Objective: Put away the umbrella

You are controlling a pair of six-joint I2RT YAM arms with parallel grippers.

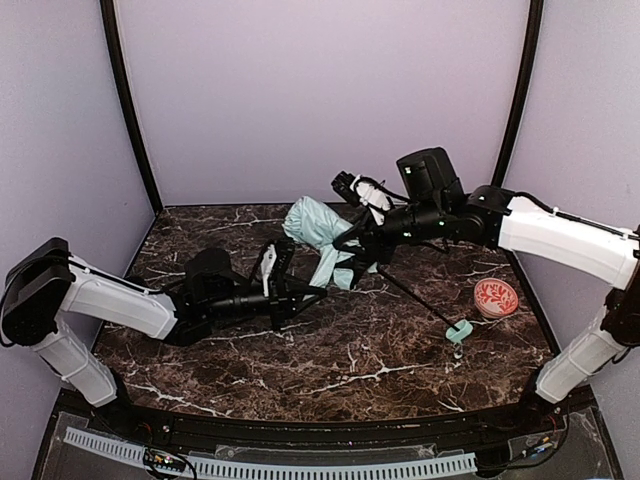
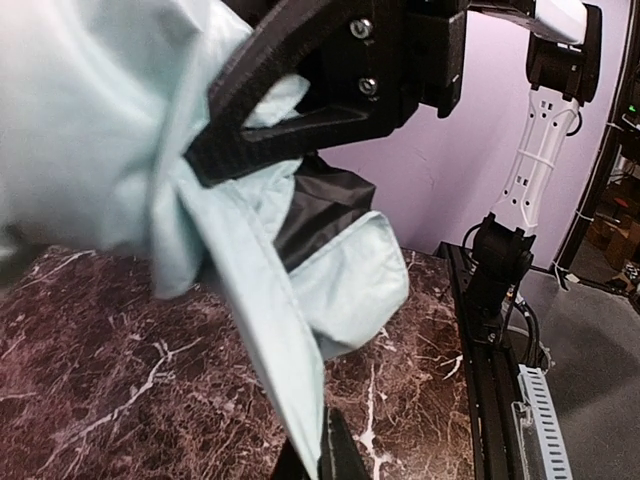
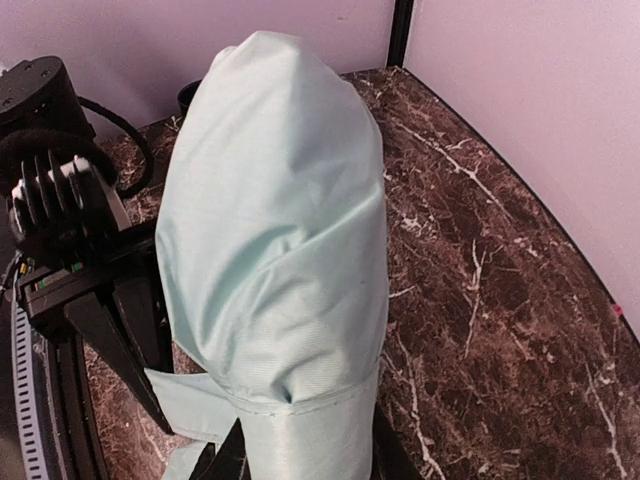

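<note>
top external: find the umbrella [image 1: 318, 228] just past the middle of the tabletop [image 1: 300, 375], canopy bunched into a pale mint bundle and held up off the marble. trace the long axis from that bundle down the thin black shaft [image 1: 415, 297] to the mint handle [image 1: 459, 331], roughly 10 o'clock to 4 o'clock. place the handle end low by the surface, touching or not impossible to tell, with a red patterned disc [image 1: 495, 297] near it at 1 o'clock.

note the right pincer [image 1: 352, 243] reaching in from 3 o'clock, set where canopy meets shaft. in the right wrist view, read it as partly closed and clamped on the gathered fabric, dark fingers either side at the bottom edge and the bundle standing ahead at 12 o'clock.

note the left pincer [image 1: 305, 290] reaching in from 9 o'clock, with a loose flap hanging just beyond at its 1 o'clock. in the left wrist view, read it as fully closed, a mint hem running straight down into the fingertips [image 2: 340, 460], so seemingly nipped on that thin edge, though the contact itself is hard to make out.

judging the coming move: turns on the flap lying across the long axis, not along it. count the left arm nearer the loose cloth, the right nearer shaft and handle. probably calls for drawing the flap round the bundle while the right holds firm. beware thin fabric slipping free.
</note>
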